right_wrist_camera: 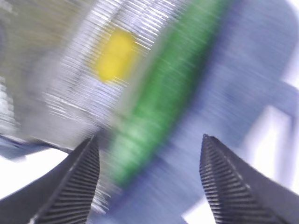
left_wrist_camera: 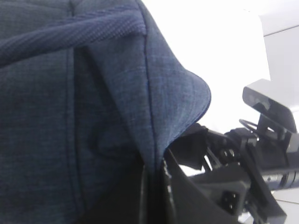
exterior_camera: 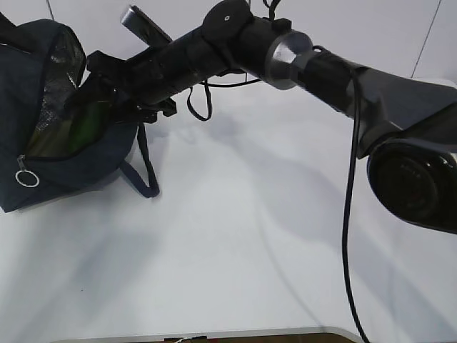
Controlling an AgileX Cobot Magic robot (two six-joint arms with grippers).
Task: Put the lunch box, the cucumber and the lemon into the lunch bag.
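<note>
The right claw [right_wrist_camera: 148, 186] stands wide open with nothing between its two black fingers [right_wrist_camera: 70, 186], whose inner faces are finely ribbed and taper to points. Just beyond them, blurred, the long smooth green cucumber [right_wrist_camera: 154, 112] lies slantwise inside the lunch bag [exterior_camera: 43, 136], and the small yellow lemon [right_wrist_camera: 113, 53] sits beside it against the crinkled silvery lining [right_wrist_camera: 70, 84]. In the exterior view the right arm [exterior_camera: 214, 50] reaches across to the bag's mouth on the left of the white bench [exterior_camera: 235, 236]. The bag is boxy dark navy woven cloth with a looped handle [exterior_camera: 146, 175] and a metal ring pull [exterior_camera: 27, 177]. The lunch box cannot be made out. The left claw is shut.
</note>
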